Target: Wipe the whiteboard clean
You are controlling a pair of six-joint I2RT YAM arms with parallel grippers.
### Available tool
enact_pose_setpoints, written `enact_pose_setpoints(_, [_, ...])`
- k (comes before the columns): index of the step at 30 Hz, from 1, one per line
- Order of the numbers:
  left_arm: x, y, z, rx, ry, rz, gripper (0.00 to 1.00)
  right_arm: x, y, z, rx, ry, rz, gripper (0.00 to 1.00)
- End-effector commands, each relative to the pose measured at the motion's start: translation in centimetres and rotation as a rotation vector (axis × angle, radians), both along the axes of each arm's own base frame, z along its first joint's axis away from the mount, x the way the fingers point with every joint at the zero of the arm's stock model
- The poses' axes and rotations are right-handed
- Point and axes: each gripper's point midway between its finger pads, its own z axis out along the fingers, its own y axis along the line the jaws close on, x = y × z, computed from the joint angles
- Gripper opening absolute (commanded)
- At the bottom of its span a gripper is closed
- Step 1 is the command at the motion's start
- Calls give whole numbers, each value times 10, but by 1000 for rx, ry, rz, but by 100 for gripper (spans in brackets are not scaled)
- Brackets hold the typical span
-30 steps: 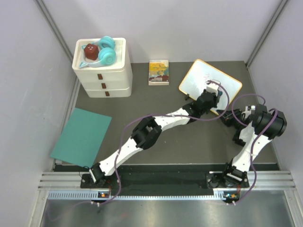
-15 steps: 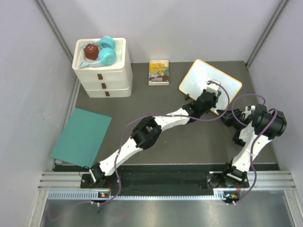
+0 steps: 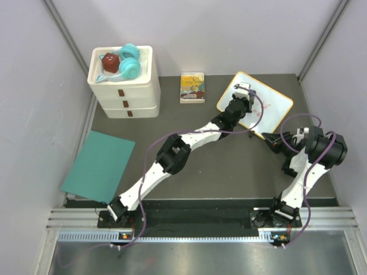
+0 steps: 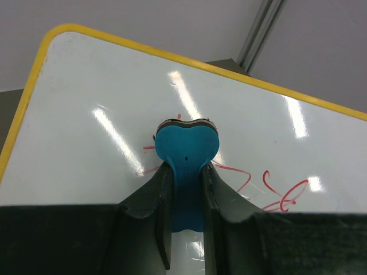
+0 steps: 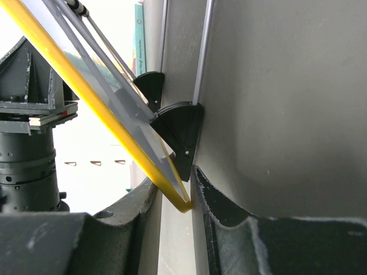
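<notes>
- Two arms reach to the far right part of the dark table [image 3: 229,166], where the whiteboard [image 3: 269,106] stands, right of a small book [image 3: 192,87].
- The left gripper [image 4: 186,172] pinches a blue heart-shaped eraser [image 4: 186,143]. Its fingers press on the narrow stem, and the eraser's head lies against the white surface.
- Some red scribbles [image 4: 275,189] show on the board just right of the eraser, with fainter strokes at its left.
- The right gripper [image 5: 175,197] is closed on the board's near corner, one finger on each side of the yellow frame [image 5: 86,97].
- Small black feet [image 5: 180,129] prop the board at a slant.
- At the far left, a white drawer unit [image 3: 127,97] carries teal headphones [image 3: 129,60].
- Nearer the arms, a teal sheet [image 3: 98,166] lies by the left edge.
</notes>
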Motion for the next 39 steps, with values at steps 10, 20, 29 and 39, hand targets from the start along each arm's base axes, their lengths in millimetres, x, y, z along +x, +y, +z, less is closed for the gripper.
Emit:
enact_pose_setpoints(10, [-70, -62, -28, 57, 53, -302, 0, 2, -1, 6, 2, -20, -6, 0])
enact_pose_setpoints(20, [-96, -67, -60, 333, -21, -381, 0, 3, -1, 6, 7, -21, -6, 0])
enact_pose_setpoints(29, [-24, -8, -48, 294, -18, -118, 0, 3, 0, 6, 5, -25, -4, 0])
enact_pose_setpoints(39, [32, 40, -34, 198, 12, 10, 0, 3, 0, 7, 5, -30, -3, 0])
